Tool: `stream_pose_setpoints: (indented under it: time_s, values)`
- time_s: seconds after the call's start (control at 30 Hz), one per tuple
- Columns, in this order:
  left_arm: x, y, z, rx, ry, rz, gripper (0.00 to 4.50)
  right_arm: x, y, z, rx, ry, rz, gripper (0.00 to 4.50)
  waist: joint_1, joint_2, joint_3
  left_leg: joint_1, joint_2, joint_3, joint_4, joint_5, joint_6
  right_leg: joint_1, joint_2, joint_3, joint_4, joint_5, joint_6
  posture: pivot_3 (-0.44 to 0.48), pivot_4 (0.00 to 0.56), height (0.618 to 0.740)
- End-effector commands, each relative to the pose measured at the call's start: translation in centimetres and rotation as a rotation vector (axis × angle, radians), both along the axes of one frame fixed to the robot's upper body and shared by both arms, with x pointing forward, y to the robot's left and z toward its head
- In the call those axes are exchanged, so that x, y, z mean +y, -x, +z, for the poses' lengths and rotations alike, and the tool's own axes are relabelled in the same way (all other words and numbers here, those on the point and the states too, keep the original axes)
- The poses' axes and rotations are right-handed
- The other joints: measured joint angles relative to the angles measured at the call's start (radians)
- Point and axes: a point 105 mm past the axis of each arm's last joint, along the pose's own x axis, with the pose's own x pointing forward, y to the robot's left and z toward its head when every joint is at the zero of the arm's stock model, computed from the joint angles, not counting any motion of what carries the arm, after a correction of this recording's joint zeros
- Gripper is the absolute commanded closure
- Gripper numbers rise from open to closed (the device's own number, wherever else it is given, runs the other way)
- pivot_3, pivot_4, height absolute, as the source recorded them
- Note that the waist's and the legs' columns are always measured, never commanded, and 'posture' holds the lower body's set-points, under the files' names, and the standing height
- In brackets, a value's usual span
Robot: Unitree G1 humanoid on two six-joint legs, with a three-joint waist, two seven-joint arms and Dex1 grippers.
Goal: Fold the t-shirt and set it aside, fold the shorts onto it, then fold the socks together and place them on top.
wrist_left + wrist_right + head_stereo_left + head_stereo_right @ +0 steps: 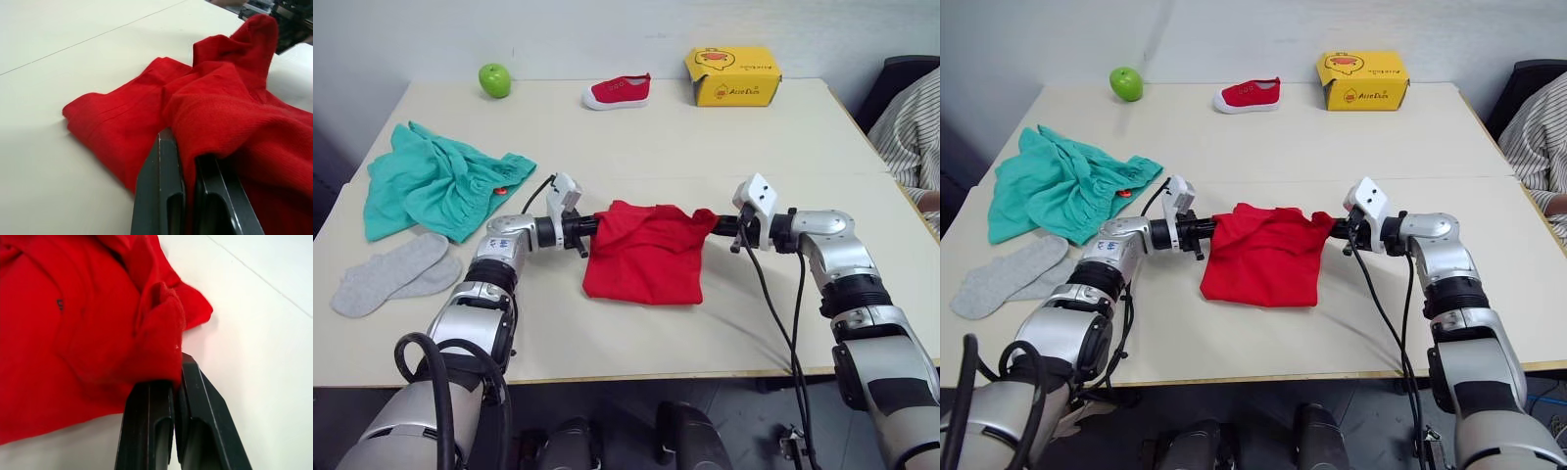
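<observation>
A: Where is the t-shirt (644,257)?

B: Near the front middle of the cream table (705,137), folded over into a rough square. Its far edge is lifted between the two arms. The left gripper (586,230) is pinched tight on the shirt's left upper corner, and the right gripper (724,226) is pinched on the right upper corner. In both wrist views the black fingers (161,196) sit narrow with red cloth caught between them.

A: And the other clothes?

B: The teal shorts (435,182) lie crumpled at the left side of the table, a small orange-red tag (497,191) showing on them. The grey socks (389,273) lie flat just in front of the shorts, overlapping each other.

A: Any writing to read?

B: A yellow box (732,75) at the far edge has a cartoon duck and small print on its front, too small to read with certainty. Beside it stand a small red shoe (618,92) with a white sole and a green apple (494,79). A person's striped sleeve (911,127) shows at the right.
</observation>
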Motion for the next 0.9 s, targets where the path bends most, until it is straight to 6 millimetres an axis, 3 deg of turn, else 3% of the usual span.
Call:
stream_pose_setpoints:
  time_s: [0.03, 0.37, 0.43, 0.53, 0.63, 0.7, 0.9]
  values:
    - [0.2, -1.0, 1.4, -0.022, 0.024, 0.073, 3.96, 0.0, -1.4, 2.1, -0.087, -0.087, -0.086, 4.01, -0.002, 0.000, 0.000, 0.000, 0.000, 0.000, 0.000, 0.000, 0.000, 0.000, 0.000, 0.000, 0.000, 0.000, 0.000, 0.000, 0.150, 0.740]
    - [2.7, -3.6, 1.7, 0.047, 0.132, 0.403, 0.85, -2.1, -3.5, 2.0, 0.027, -0.346, -0.384, 0.62, -0.003, 0.000, 0.000, 0.000, 0.000, 0.000, 0.000, 0.000, 0.000, -0.001, 0.000, 0.002, 0.002, 0.000, 0.000, 0.000, 0.150, 0.740]
    - [3.3, -3.8, 1.5, 0.109, 0.188, 0.457, 0.53, -2.8, -3.6, 1.9, 0.060, -0.405, -0.433, 0.04, -0.003, 0.000, 0.000, 0.000, 0.001, 0.000, 0.000, 0.000, 0.000, -0.001, 0.000, 0.002, 0.002, 0.000, 0.000, 0.000, 0.150, 0.740]
    - [3.7, -3.6, 0.7, 0.206, 0.217, 0.467, 0.53, -3.8, -3.4, 1.9, 0.071, -0.439, -0.478, 0.04, -0.004, 0.000, 0.000, 0.000, 0.001, 0.000, 0.000, 0.000, 0.000, -0.001, 0.000, 0.002, 0.002, 0.000, 0.000, 0.000, 0.150, 0.740]
    - [3.9, -2.7, -1.0, 0.256, 0.128, 0.417, 0.37, -4.4, -2.4, 2.7, 0.010, -0.455, -0.437, 0.01, -0.005, 0.000, 0.000, 0.000, 0.000, 0.001, 0.000, 0.000, 0.000, -0.001, 0.000, 0.002, 0.002, 0.000, 0.000, 0.000, 0.150, 0.740]
    - [4.3, -2.5, -0.6, 0.211, 0.122, 0.399, 0.03, -4.3, -1.3, 3.7, -0.040, -0.474, -0.385, 0.00, -0.005, 0.000, 0.000, 0.001, 0.000, 0.001, -0.001, 0.000, 0.000, -0.001, 0.000, 0.002, 0.002, 0.000, 0.000, 0.000, 0.150, 0.740]
    - [4.8, -0.6, 1.1, 0.008, 0.100, 0.239, 0.03, -2.1, 3.5, 5.1, -0.165, -0.451, -0.181, 0.00, -0.009, 0.000, 0.000, 0.002, 0.000, 0.003, -0.003, 0.000, -0.001, -0.002, 0.001, 0.004, 0.002, 0.000, 0.000, 0.000, 0.150, 0.740]
